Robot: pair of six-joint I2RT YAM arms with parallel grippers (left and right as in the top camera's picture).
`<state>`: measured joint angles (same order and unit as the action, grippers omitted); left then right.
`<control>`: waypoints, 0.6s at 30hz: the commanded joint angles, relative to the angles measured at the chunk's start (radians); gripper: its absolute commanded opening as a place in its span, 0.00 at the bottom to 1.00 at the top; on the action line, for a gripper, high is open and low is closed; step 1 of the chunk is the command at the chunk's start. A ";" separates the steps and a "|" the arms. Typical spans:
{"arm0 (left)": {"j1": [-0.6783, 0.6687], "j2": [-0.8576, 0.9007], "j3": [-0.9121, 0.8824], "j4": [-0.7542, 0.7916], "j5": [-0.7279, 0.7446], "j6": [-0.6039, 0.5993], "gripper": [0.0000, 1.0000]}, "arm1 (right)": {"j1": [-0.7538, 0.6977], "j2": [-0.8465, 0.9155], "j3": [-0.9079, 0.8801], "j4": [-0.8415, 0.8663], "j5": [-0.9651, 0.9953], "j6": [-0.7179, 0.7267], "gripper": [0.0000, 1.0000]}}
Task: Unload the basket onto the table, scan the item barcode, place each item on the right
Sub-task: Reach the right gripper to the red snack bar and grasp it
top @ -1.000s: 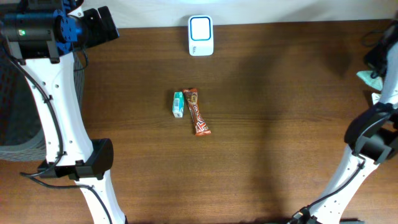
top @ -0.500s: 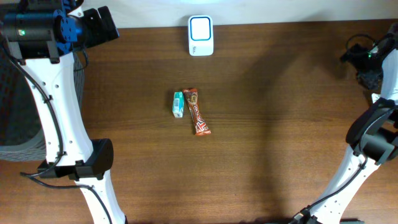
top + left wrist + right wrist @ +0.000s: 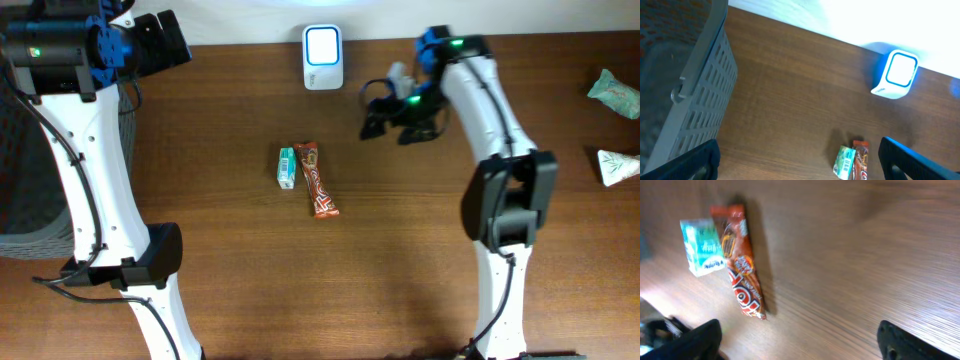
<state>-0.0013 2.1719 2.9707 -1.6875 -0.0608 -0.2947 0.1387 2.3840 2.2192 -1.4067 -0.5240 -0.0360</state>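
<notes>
Right gripper spread wide, nothing in it, hovering just right of the scanner at the far edge. The candy bar and small green pack lie side by side mid-table, near-left of it. Left gripper also agape and empty, far left by the basket. Looks like the reach-to-pick step. Next move calls for dropping over one item, closing across its width, then showing the barcode to the scanner.
</notes>
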 commanded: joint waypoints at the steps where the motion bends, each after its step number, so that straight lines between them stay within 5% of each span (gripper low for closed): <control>1: 0.005 0.006 0.005 0.000 -0.007 0.005 0.99 | 0.127 -0.021 -0.010 0.023 0.066 -0.016 0.81; 10: 0.005 0.006 0.005 -0.001 -0.007 0.005 0.99 | 0.335 -0.020 -0.011 0.084 0.309 0.109 0.63; 18: 0.005 0.006 0.005 0.000 -0.007 0.005 0.99 | 0.349 0.016 -0.095 0.152 0.266 0.131 0.50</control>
<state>-0.0013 2.1719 2.9707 -1.6871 -0.0608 -0.2947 0.4850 2.3844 2.1849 -1.2762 -0.2337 0.0841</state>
